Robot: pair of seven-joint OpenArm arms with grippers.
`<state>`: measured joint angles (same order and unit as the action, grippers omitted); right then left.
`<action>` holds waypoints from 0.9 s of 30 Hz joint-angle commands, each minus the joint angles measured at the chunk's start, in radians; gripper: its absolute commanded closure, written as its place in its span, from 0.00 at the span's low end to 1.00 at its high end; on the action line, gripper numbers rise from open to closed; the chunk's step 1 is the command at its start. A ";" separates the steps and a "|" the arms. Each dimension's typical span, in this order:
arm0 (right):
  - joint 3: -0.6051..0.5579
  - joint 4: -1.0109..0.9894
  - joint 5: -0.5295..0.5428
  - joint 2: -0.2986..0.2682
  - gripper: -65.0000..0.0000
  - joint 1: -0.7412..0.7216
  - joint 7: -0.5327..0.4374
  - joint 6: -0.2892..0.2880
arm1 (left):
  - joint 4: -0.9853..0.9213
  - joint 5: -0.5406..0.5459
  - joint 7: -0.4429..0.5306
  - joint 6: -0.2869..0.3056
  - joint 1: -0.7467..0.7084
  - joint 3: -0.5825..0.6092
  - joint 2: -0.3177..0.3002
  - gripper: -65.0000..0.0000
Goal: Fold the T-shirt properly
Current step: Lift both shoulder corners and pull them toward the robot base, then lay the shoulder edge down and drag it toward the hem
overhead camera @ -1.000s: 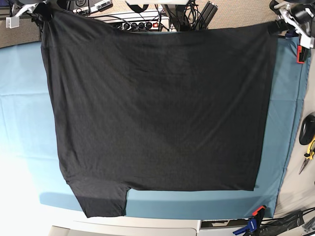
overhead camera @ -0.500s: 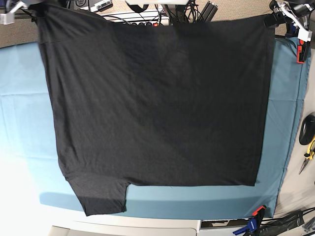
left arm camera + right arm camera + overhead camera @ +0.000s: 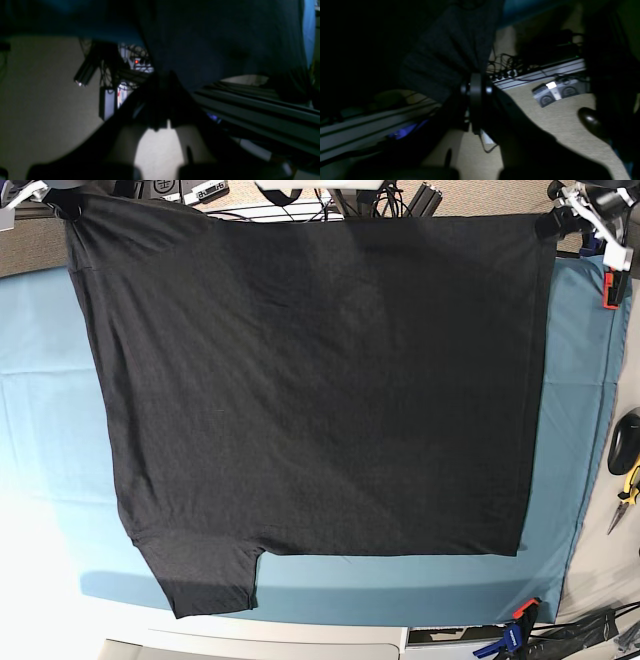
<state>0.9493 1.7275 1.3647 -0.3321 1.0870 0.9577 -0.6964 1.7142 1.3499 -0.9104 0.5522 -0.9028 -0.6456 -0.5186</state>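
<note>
The T-shirt (image 3: 320, 390) hangs stretched over the teal cloth (image 3: 575, 430), each top corner pinched by the left gripper (image 3: 552, 222) and right gripper (image 3: 68, 206), while base and wrist views show cables (image 3: 505, 72) behind.

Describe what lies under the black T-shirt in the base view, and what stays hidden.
The teal table cloth shows beyond the T-shirt at the left, right and near edges. Whatever lies beneath the shirt's middle is covered.
</note>
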 commanded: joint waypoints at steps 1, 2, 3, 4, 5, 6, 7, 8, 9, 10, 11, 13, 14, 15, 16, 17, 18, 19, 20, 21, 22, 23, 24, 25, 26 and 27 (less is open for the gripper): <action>0.018 0.009 0.032 -0.014 1.00 0.009 -0.006 -0.002 | 0.029 0.015 0.014 0.034 -0.011 -0.012 -0.013 1.00; 0.018 0.009 0.034 -0.014 1.00 0.003 -0.006 -0.002 | 0.048 0.012 0.015 0.047 -0.011 -0.012 -0.013 1.00; 0.018 0.009 0.034 -0.014 1.00 -0.007 -0.006 -0.002 | 0.065 0.010 0.021 0.051 -0.011 -0.012 -0.014 1.00; 0.018 0.009 0.035 -0.014 1.00 -0.016 -0.006 -0.002 | 0.079 0.001 0.029 0.051 -0.008 -0.012 -0.014 1.00; 0.018 0.009 0.035 -0.014 1.00 -0.028 -0.007 -0.002 | 0.093 -0.017 0.040 0.051 -0.004 -0.012 -0.014 1.00; 0.018 0.009 0.035 -0.014 1.00 -0.042 -0.007 -0.002 | 0.103 -0.036 0.047 0.051 0.006 -0.012 -0.014 1.00; 0.018 0.009 0.038 -0.014 1.00 -0.057 -0.007 -0.002 | 0.108 -0.053 0.054 0.051 0.018 -0.012 -0.014 1.00; 0.018 0.009 0.041 -0.014 1.00 -0.074 -0.007 -0.002 | 0.110 -0.066 0.060 0.050 0.032 -0.012 -0.014 1.00; 0.018 0.009 0.043 -0.014 1.00 -0.092 -0.007 -0.002 | 0.110 -0.080 0.067 0.044 0.050 -0.012 -0.014 1.00; 0.018 0.009 0.042 -0.014 1.00 -0.113 -0.007 -0.002 | 0.109 -0.093 0.074 0.033 0.068 -0.012 -0.014 1.00; 0.018 0.009 0.041 -0.014 1.00 -0.135 -0.008 -0.002 | 0.109 -0.110 0.082 0.023 0.088 -0.012 -0.014 1.00; 0.013 0.009 0.037 -0.014 1.00 -0.182 -0.008 -0.002 | 0.109 -0.146 0.099 0.021 0.127 -0.012 -0.017 1.00; 0.012 0.009 0.025 -0.013 1.00 -0.211 -0.008 -0.002 | 0.109 -0.156 0.106 0.021 0.147 -0.012 -0.019 1.00; 0.012 0.009 0.005 -0.011 1.00 -0.243 -0.013 -0.002 | 0.109 -0.171 0.112 0.021 0.167 -0.012 -0.023 1.00; 0.012 0.009 -0.024 -0.008 1.00 -0.278 -0.024 -0.002 | 0.109 -0.185 0.119 0.021 0.187 -0.012 -0.028 1.00; 0.012 0.009 -0.061 -0.007 1.00 -0.314 -0.036 -0.002 | 0.109 -0.200 0.123 0.021 0.207 -0.012 -0.032 1.00; 0.012 0.009 -0.101 -0.003 1.00 -0.351 -0.051 -0.002 | 0.109 -0.216 0.126 0.016 0.224 -0.012 -0.034 1.00; 0.012 0.009 -0.138 0.001 1.00 -0.389 -0.063 -0.002 | 0.109 -0.227 0.126 0.002 0.240 -0.012 -0.036 1.00; 0.012 0.009 -0.170 0.006 1.00 -0.428 -0.073 -0.002 | 0.107 -0.233 0.129 -0.011 0.254 -0.012 -0.037 1.00; 0.011 0.009 -0.196 0.009 1.00 -0.463 -0.079 -0.002 | 0.104 -0.245 0.137 -0.014 0.264 -0.012 -0.036 1.00; 0.010 0.009 -0.220 0.011 1.00 -0.497 -0.085 -0.002 | 0.102 -0.259 0.145 -0.013 0.274 -0.012 -0.036 1.00; 0.004 0.009 -0.242 0.011 1.00 -0.525 -0.096 -0.002 | 0.101 -0.272 0.153 -0.013 0.280 -0.012 -0.036 1.00; -0.005 0.009 -0.263 0.011 1.00 -0.552 -0.106 -0.002 | 0.101 -0.282 0.158 -0.013 0.286 -0.012 -0.036 1.00; -0.017 0.009 -0.288 0.010 1.00 -0.576 -0.117 -0.002 | 0.101 -0.289 0.164 -0.013 0.291 -0.012 -0.036 1.00; -0.035 0.009 -0.314 0.011 1.00 -0.599 -0.127 -0.002 | 0.101 -0.293 0.172 -0.013 0.291 -0.012 -0.036 1.00; -0.060 0.008 -0.346 0.010 1.00 -0.621 -0.141 -0.002 | 0.101 -0.298 0.179 -0.013 0.291 -0.012 -0.036 1.00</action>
<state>0.8818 1.7210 0.9909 -0.3016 0.4656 0.8482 -0.6945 1.8023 1.0401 -0.7521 0.5354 -0.6086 -0.6456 -0.5381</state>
